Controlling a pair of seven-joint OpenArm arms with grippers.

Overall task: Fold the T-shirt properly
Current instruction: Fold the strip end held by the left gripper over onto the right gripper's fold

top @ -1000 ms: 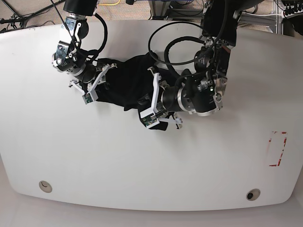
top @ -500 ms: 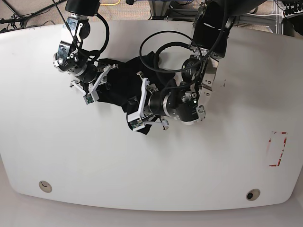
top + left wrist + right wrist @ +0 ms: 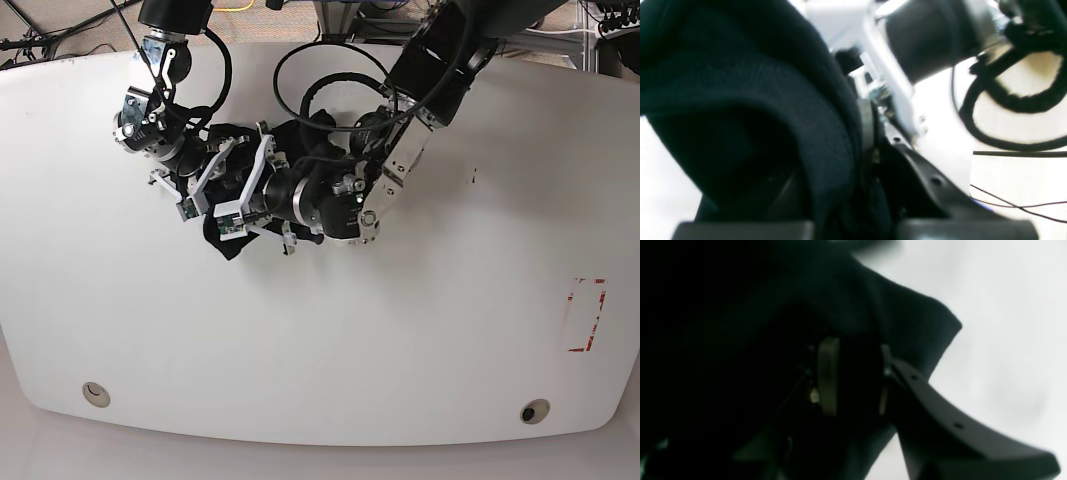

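The black T-shirt lies bunched at the back left of the white table, and none of its print shows. My left gripper reaches across from the right and is shut on a fold, with a black tip of cloth hanging below it. In the left wrist view that gripper pinches cloth at its pads. My right gripper sits just left of it, almost touching. In the right wrist view this gripper is shut on dark T-shirt cloth held between its pads.
A red-outlined rectangle is marked on the table at the right. Two round holes sit near the front edge. Black cables loop above the shirt, beside the left arm's body.
My left gripper has swept leftward across the table with its fold of T-shirt, ending next to the right gripper. The right arm has stayed in place.
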